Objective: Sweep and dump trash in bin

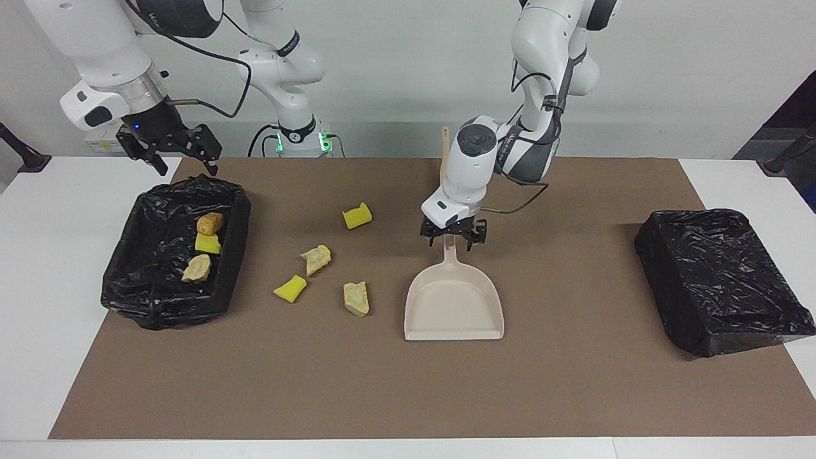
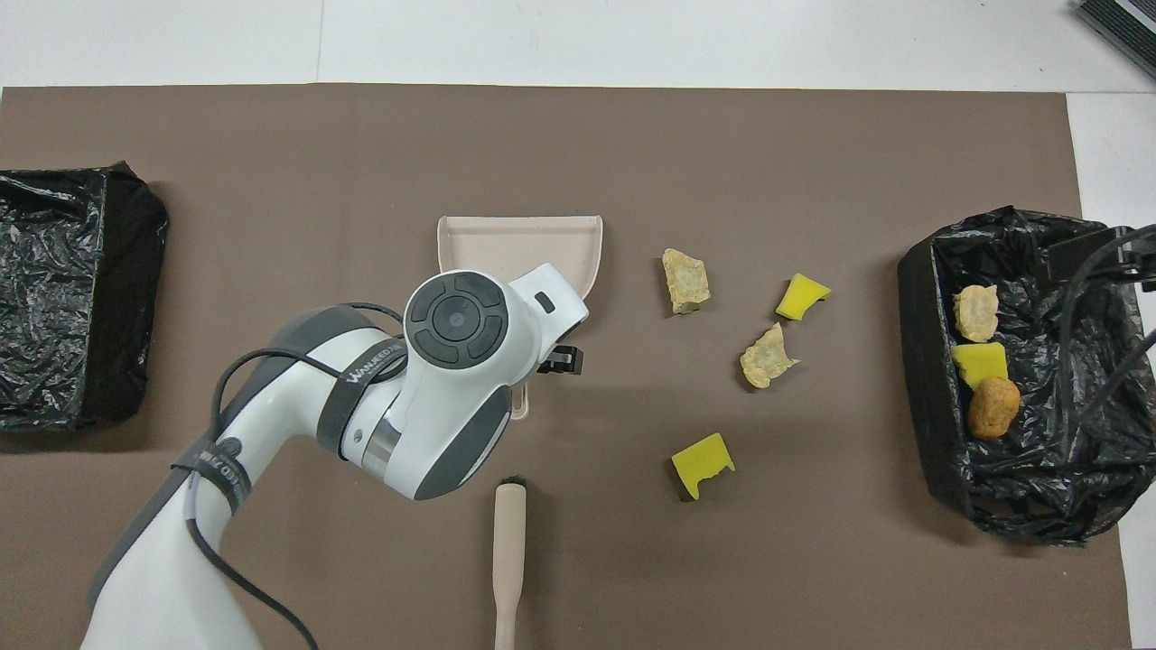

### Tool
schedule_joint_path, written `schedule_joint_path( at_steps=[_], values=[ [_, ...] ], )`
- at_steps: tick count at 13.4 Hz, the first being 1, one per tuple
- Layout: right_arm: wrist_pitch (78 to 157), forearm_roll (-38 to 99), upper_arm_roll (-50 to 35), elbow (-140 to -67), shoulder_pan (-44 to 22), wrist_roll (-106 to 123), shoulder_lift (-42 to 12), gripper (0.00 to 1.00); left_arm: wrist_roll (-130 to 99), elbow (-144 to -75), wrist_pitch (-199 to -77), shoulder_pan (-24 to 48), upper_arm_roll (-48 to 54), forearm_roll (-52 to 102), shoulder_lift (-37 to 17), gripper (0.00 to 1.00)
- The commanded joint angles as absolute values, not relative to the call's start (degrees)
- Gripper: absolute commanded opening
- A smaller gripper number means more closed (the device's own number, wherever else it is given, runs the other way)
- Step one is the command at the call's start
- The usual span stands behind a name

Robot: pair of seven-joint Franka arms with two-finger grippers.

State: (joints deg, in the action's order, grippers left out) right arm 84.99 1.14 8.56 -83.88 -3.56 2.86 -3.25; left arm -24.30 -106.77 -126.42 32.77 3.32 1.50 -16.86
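Observation:
A beige dustpan [image 1: 454,306] lies mid-mat with its handle toward the robots. My left gripper [image 1: 452,241] is down at that handle, open, one finger on each side of it. Several trash chunks lie on the mat beside the pan: yellow wedges [image 1: 357,215] [image 1: 290,288] and beige lumps [image 1: 316,259] [image 1: 356,298]. The black-lined bin [image 1: 127,280] at the right arm's end holds a brown lump [image 1: 210,223], a yellow wedge [image 1: 207,243] and a beige lump [image 1: 196,268]. My right gripper [image 1: 172,156] hangs open over the bin.
The beige brush [image 2: 508,551] lies nearer the robots than the dustpan, in line with its handle; my left arm hides most of it in the facing view. A closed black-bagged box [image 1: 720,280] sits at the left arm's end. The brown mat [image 1: 574,395] covers the table's middle.

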Motion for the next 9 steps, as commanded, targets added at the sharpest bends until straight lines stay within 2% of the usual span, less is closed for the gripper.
schedule_joint_path(
  at_steps=[1,2,3,6,9],
  values=[
    [83.76,0.7,8.88,-85.08,-2.73,5.54,-1.93,1.0,-24.17,-108.28,-125.77,33.4,2.9,2.11,-15.56,0.48],
    [83.5,0.44,8.79,-85.08,-2.38,5.36,-1.93,1.0,-23.82,-108.37,-125.77,33.31,2.9,2.02,-15.56,0.24],
    [83.32,-0.26,8.79,-85.08,-2.37,5.27,-1.93,1.0,-23.82,-108.37,-125.68,33.31,2.9,2.02,-15.56,0.11],
    [83.23,-0.44,8.26,-85.08,-1.23,5.27,-1.93,1.0,-19.63,-107.84,-123.84,32.79,2.73,0.8,-15.47,0.0],
    [83.58,-0.18,8.17,-86.12,-1.14,5.19,-1.15,1.0,-9.0,-107.58,-119.9,30.6,1.85,0.35,-13.1,0.0]
  ],
)
